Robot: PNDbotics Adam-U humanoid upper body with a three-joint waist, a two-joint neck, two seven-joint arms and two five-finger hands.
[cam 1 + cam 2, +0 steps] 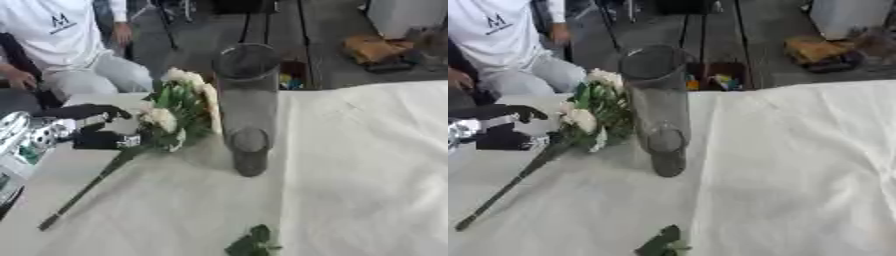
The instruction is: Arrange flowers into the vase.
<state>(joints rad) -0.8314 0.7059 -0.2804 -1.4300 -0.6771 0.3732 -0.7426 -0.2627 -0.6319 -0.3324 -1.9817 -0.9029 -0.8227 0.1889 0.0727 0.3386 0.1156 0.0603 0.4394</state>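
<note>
One glass vase [248, 105] stands just to the right of the left hand [87, 127] — the only robot hand in sight. One bunch of flowers [179, 112] sits right at its fingertips, on a single long stem [83, 192]. One loose green sprig [254, 244] lies well below, nearer me.

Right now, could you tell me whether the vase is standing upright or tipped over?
Upright: the vase stands on its base on the white cloth, open mouth up.
</note>
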